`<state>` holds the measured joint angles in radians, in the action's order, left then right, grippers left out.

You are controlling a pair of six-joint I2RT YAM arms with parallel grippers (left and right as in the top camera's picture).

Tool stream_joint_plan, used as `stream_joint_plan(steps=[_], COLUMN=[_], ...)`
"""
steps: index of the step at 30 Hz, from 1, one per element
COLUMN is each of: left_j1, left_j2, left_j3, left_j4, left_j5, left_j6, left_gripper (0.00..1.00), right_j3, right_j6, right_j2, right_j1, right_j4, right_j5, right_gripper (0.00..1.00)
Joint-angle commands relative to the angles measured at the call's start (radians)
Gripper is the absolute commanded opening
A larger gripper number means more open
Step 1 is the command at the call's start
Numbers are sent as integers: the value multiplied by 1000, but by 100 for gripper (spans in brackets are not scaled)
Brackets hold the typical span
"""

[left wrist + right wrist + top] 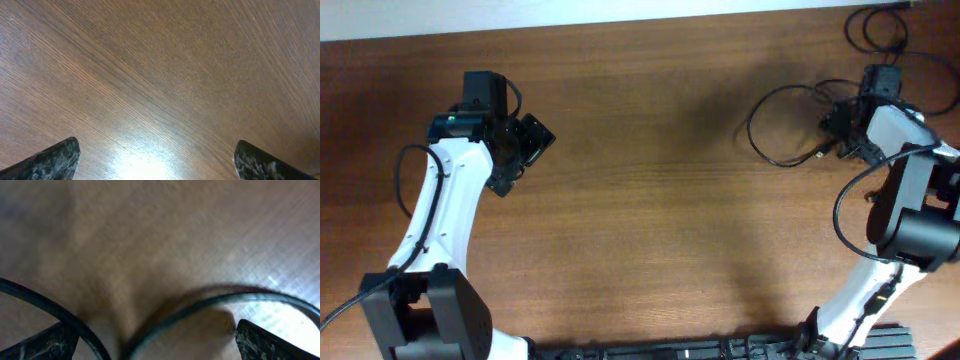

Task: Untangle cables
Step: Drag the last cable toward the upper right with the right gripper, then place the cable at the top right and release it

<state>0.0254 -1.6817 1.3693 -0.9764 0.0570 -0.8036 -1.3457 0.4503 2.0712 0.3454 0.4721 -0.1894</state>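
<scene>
Left gripper (157,155), jaws wide and empty, hangs over the table (165,60) by the left edge. Right gripper (155,341) is also spread. It straddles two blurred lengths of the cables (240,296), tangled near the far right corner, partly arm-hidden, count unclear.

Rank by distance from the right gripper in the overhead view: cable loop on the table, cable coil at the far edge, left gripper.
1. cable loop, right at the right gripper, on its inner side.
2. cable coil, farther back, at the view's top right.
3. left gripper, on the opposite side.
</scene>
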Motion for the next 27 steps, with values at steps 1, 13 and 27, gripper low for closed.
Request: stream_joint_plan(steps=[1,13,27], left_j1=[1,1,1], left_j2=[-8,-8,-8], left_j3=[5,5,5], left_j4=[2,2,2], left_j5=[7,7,7], left_j6=[9,9,9], left_gripper=[99,99,99], right_j3=[22,-282,-281], right_j6=[-48,-887,-518], right_j2=[99,112,144], right_j1=[2,-91,172], right_j4=[-29,37,-15], right_j5=[6,443,63], right_gripper=[82,4,99])
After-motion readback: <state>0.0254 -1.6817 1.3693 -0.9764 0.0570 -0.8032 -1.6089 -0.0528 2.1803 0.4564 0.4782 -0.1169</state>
